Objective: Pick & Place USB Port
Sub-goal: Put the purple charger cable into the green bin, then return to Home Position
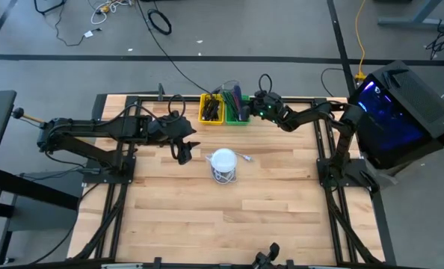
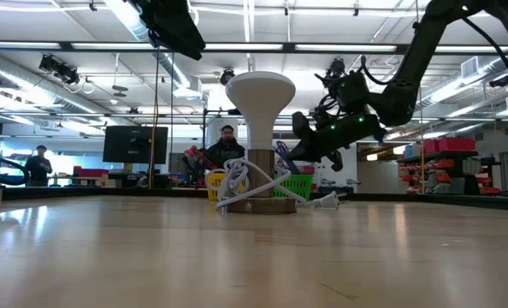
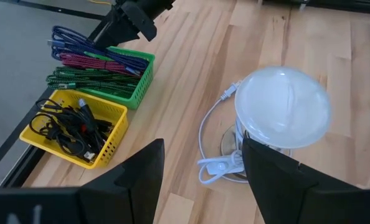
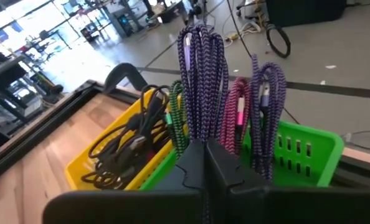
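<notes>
Pinching a braided purple USB cable (image 4: 200,87) between fully closed fingers, the right gripper (image 1: 262,104) is setting it down in the green slotted plastic basket (image 1: 238,113) at the table's 12 o'clock. At 9 o'clock from the white dome-shaped lamp (image 1: 223,164), the left gripper (image 1: 182,152) is hovering half open, gripping nothing.

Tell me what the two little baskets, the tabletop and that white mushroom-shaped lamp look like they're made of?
The yellow basket and green basket look like moulded plastic: bright, glossy, with slotted walls. The tabletop appears to be pale wooden planks, with visible grain and seams. The white mushroom-shaped lamp has a smooth, matte, frosted dome, probably plastic or glass.
</notes>
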Robot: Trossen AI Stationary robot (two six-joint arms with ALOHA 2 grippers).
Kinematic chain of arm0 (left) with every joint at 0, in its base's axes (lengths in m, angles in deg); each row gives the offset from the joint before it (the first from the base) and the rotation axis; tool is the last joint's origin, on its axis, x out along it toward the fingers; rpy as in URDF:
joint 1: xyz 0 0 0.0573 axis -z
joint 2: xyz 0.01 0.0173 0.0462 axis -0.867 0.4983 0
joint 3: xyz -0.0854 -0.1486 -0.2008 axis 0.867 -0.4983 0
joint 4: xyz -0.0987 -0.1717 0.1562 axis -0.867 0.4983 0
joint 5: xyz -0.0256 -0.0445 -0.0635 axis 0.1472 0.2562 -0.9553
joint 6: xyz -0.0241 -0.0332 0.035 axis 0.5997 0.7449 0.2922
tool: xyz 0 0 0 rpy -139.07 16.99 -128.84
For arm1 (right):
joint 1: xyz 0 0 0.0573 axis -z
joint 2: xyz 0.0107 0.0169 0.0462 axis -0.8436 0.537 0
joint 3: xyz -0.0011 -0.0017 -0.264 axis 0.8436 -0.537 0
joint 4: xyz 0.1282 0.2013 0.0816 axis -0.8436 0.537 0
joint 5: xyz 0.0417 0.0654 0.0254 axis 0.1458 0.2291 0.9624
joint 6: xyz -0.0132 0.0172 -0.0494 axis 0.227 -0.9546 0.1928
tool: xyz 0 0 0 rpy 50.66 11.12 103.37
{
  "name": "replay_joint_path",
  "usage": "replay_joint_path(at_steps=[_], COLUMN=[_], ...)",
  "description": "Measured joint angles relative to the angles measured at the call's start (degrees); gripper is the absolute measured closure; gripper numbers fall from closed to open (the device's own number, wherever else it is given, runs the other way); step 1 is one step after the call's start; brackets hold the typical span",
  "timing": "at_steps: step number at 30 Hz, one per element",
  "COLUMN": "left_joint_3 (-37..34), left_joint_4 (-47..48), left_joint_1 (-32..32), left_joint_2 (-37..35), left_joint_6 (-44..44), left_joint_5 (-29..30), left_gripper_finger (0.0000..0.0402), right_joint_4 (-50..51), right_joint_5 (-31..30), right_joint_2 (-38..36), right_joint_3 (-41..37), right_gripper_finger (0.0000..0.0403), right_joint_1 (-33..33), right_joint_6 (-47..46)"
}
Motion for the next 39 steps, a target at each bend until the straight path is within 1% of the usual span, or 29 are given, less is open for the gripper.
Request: replay_joint_path(at_steps=[8,11,15,17,23,24,26,30,32,34,36,39], left_joint_3=[0.00,0.00,0.00,0.00,0.00,0.00,0.00,0.00,0.00,0.00,0.02,-1.40], left_joint_4=[0.00,0.00,0.02,0.02,0.02,0.02,0.08,0.16,0.19,1.15,2.07,1.28], left_joint_1=[0.00,0.00,0.00,0.00,0.00,0.00,0.00,0.02,-0.05,-0.42,-0.50,-0.47], left_joint_2=[0.00,0.00,0.00,0.00,0.00,0.00,0.00,0.00,-0.14,-1.08,-2.49,-6.08], left_joint_6=[0.02,0.02,0.02,0.02,-0.02,-0.23,-0.58,-2.93,-2.78,-2.72,-2.70,-3.37], left_joint_5=[0.00,-0.02,-0.02,-0.02,-0.04,-0.04,0.00,0.31,1.66,4.14,6.68,8.26], left_gripper_finger=[0.0181,0.0181,0.0181,0.0181,0.0181,0.0181,0.0181,0.0181,0.0181,0.0181,0.0181,0.0181], right_joint_4=[0.23,0.11,-0.08,-0.12,-1.69,-2.92,-5.98,-11.67,-10.80,-7.40,-1.37,10.21], right_joint_5=[0.38,0.34,0.62,-0.20,-0.09,0.91,5.04,15.80,19.86,22.86,22.92,19.33], right_joint_2=[0.00,0.00,0.00,0.00,0.00,-0.06,-0.82,-5.49,-8.98,-13.02,-18.01,-25.91], right_joint_3=[0.00,0.00,0.00,0.00,0.00,0.00,0.00,0.00,0.00,0.00,0.00,0.00], right_gripper_finger=[0.0402,0.0391,0.0368,0.0355,0.0301,0.0291,0.0271,0.0244,0.0240,0.0240,0.0244,0.0255], right_joint_1=[-0.44,-0.61,-0.65,-0.67,-0.65,-0.65,-0.61,-0.86,-1.80,-3.51,-6.06,-11.76], right_joint_6=[0.11,0.92,0.57,0.57,1.12,1.14,0.96,-0.58,-0.40,1.60,5.30,12.90])
